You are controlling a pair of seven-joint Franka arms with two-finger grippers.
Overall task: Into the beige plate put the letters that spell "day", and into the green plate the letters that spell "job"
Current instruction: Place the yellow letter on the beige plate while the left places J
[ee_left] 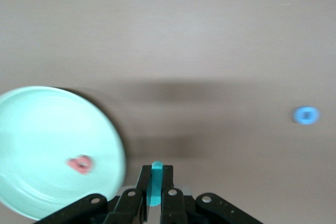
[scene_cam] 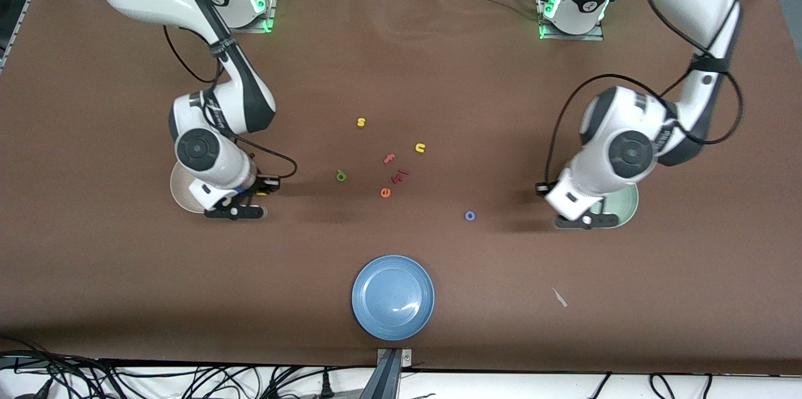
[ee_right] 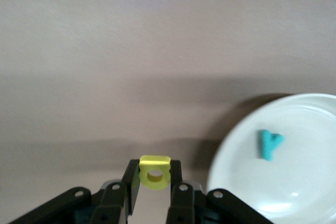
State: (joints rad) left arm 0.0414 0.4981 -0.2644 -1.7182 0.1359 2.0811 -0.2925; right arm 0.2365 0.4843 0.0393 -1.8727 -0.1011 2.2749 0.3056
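We see a wide brown table whose matte top fills nearly the whole front view. Along its nearer edge a white strip carries tangled black cables. Metal frame rails border the table's ends. Soft shadows fall on the surface.

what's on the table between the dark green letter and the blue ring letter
In the front view, the orange e lies roughly between the dark green letter and the blue ring letter; the red letter sits just farther from the camera.
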